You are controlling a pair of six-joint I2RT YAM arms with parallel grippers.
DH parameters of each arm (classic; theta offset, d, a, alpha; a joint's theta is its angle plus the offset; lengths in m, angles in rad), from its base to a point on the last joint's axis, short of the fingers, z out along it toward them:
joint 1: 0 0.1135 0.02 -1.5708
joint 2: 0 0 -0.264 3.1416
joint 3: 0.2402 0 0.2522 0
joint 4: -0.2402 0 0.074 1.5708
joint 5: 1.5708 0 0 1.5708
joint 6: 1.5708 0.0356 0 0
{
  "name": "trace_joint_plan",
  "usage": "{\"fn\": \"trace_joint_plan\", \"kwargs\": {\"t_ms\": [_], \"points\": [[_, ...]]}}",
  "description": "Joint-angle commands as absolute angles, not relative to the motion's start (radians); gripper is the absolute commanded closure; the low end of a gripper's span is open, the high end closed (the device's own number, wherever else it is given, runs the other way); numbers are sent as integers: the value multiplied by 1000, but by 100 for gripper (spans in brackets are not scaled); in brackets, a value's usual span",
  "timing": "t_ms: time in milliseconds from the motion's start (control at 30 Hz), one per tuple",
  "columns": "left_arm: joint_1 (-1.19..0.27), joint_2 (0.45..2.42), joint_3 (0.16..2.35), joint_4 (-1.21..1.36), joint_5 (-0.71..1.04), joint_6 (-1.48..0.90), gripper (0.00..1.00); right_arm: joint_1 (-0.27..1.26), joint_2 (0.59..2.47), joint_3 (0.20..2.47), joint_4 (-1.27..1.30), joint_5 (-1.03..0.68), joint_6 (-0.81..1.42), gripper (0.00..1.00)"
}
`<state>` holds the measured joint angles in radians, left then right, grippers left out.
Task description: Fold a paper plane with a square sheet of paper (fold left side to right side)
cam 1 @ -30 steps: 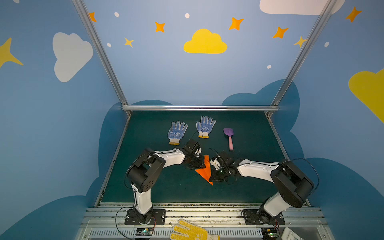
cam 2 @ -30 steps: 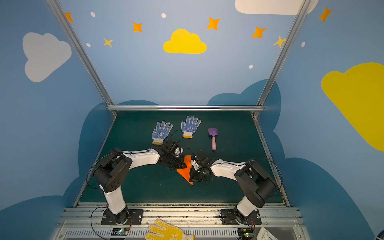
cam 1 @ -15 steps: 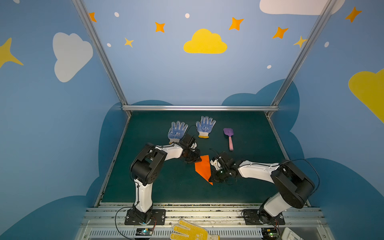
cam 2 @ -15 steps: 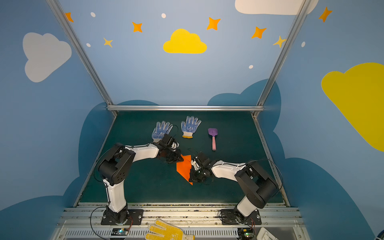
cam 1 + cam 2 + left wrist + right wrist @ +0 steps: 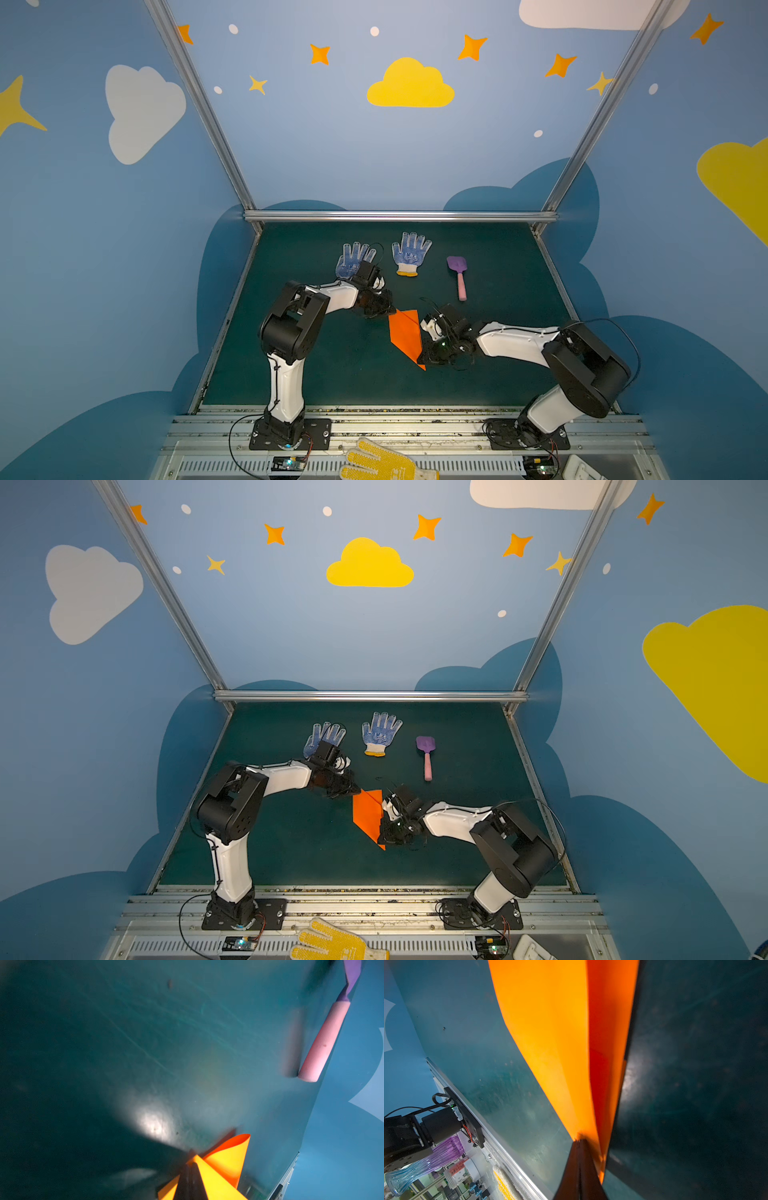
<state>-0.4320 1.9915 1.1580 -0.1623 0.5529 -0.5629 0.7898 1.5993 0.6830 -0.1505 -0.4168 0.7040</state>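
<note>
The square sheet of paper (image 5: 405, 337) (image 5: 365, 814) is bright orange and folded into a narrow pointed dart, the paper plane shape, lying mid-table with its point toward the front. My left gripper (image 5: 390, 311) (image 5: 357, 791) is shut, its tips resting at the paper's far left corner. In the left wrist view the closed left gripper (image 5: 190, 1164) lies on the paper (image 5: 226, 1159), whose flap curls up beside it. My right gripper (image 5: 422, 358) (image 5: 382, 835) is shut against the near right edge. The right wrist view shows the closed right gripper (image 5: 579, 1142) touching the raised fold (image 5: 560, 1043).
Two white gloves with blue dots (image 5: 352, 262) (image 5: 410, 254) lie at the back, the left one partly under my left wrist. A purple-and-pink toy shovel (image 5: 457, 275) (image 5: 324, 1043) lies back right. A yellow dotted glove (image 5: 382, 461) rests on the front rail.
My left gripper has slid off the middle of the paper to its far left corner, and the left elbow has swung in. More of the paper shows now. The right arm has hardly moved.
</note>
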Motion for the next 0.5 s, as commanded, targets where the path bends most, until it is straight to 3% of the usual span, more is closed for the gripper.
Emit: {"fn": "trace_joint_plan", "kwargs": {"t_ms": [0,267,467], "points": [[-392,2069,1178,-268,402,-523,96,807,1674,617,-247,-336,716,100],[-357,2125,1284,-348,378,-476,96,806,1668,601,-235,-337,724,100],[-374,1982,1242,-306,439,-455,96,806,1664,596,-229,-341,726,100]]}}
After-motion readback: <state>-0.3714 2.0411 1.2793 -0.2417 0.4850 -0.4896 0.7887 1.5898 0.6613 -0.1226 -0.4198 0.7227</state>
